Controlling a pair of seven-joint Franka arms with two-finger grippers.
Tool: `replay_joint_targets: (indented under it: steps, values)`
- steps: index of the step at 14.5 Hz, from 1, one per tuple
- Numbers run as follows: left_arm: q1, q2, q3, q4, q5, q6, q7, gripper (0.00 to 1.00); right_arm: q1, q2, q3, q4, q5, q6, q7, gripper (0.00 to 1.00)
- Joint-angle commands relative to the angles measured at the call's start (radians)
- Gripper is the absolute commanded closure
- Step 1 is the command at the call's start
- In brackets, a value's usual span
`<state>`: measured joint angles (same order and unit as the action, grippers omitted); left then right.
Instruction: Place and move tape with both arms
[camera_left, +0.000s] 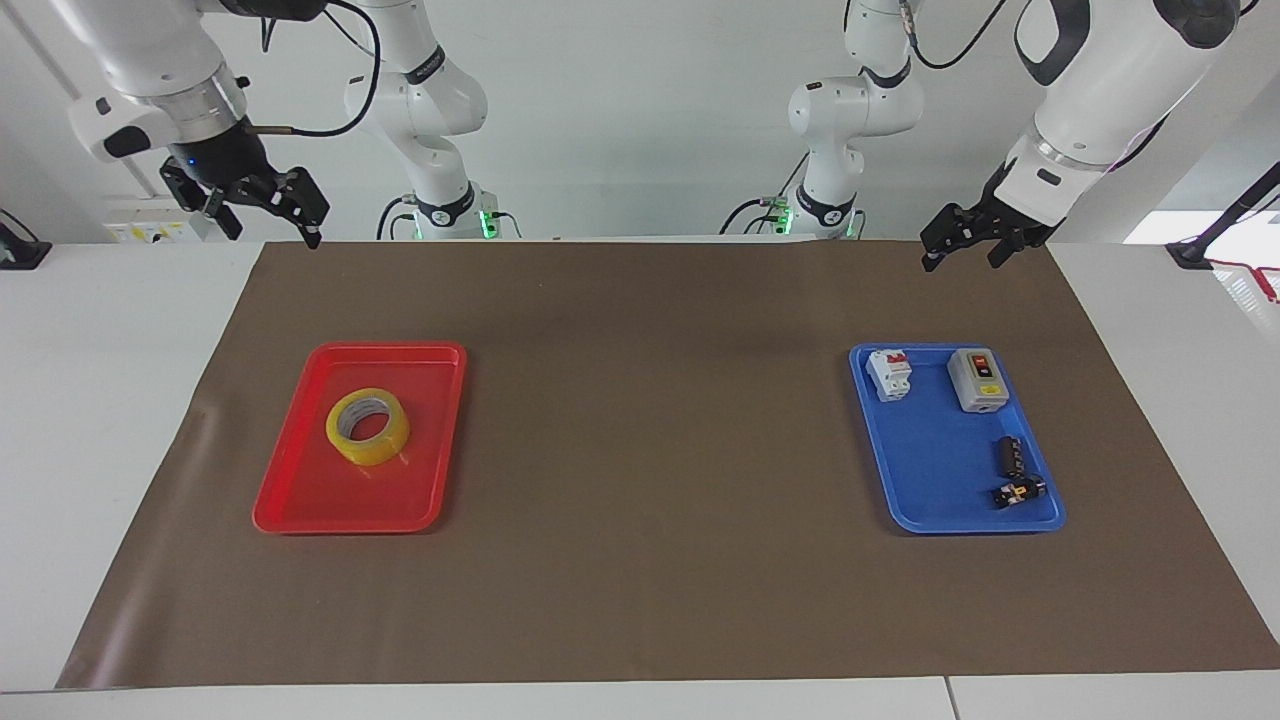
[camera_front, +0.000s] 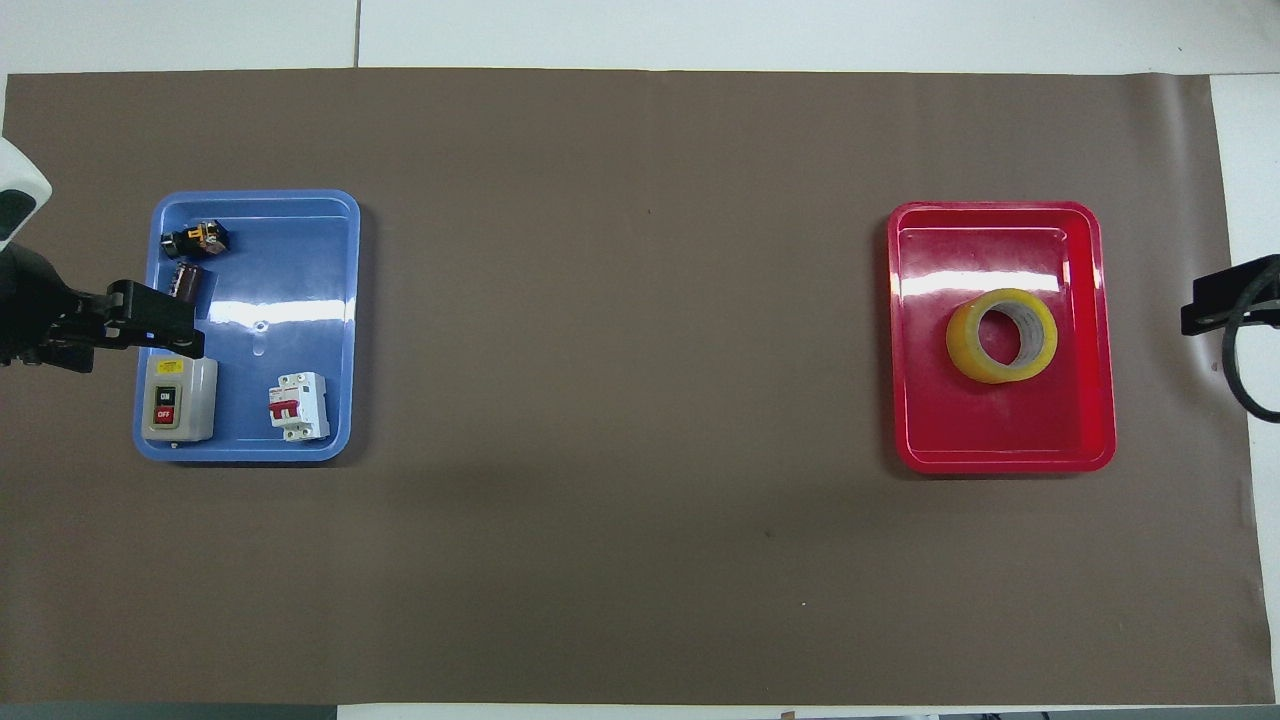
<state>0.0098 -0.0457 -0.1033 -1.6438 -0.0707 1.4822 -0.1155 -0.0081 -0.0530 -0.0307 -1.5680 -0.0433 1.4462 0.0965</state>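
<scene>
Meanwhile the yellow translucent tape roll (camera_left: 367, 426) lies flat in the shallow red plastic tray (camera_left: 300, 495) toward the right arm's end of the table, untouched, while the black right gripper (camera_left: 262, 208) hangs raised with fingers apparently spread, and the black left gripper (camera_left: 968, 239) waits aloft, its spread unclear.

Tape (camera_front: 1002, 336) flat in red tray (camera_front: 1000, 455), right tool (camera_front: 1215, 305) off tray; left tool (camera_front: 150, 330) over blue tray (camera_front: 300, 452).

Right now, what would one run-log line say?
tape: flat in red tray | right gripper: open, raised, empty | left gripper: waits raised
</scene>
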Motion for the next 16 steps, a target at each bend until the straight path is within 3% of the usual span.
replay_joint_targets:
  steps: [1, 16]
  values:
    - [0.012, -0.033, -0.001, -0.031, -0.017, 0.004, 0.000, 0.00, -0.013, -0.015, 0.003, -0.038, 0.025, 0.051, 0.005, 0.00]
    - [0.012, -0.033, -0.001, -0.030, -0.017, 0.004, 0.000, 0.00, 0.025, -0.018, 0.008, -0.038, 0.016, 0.051, -0.069, 0.00]
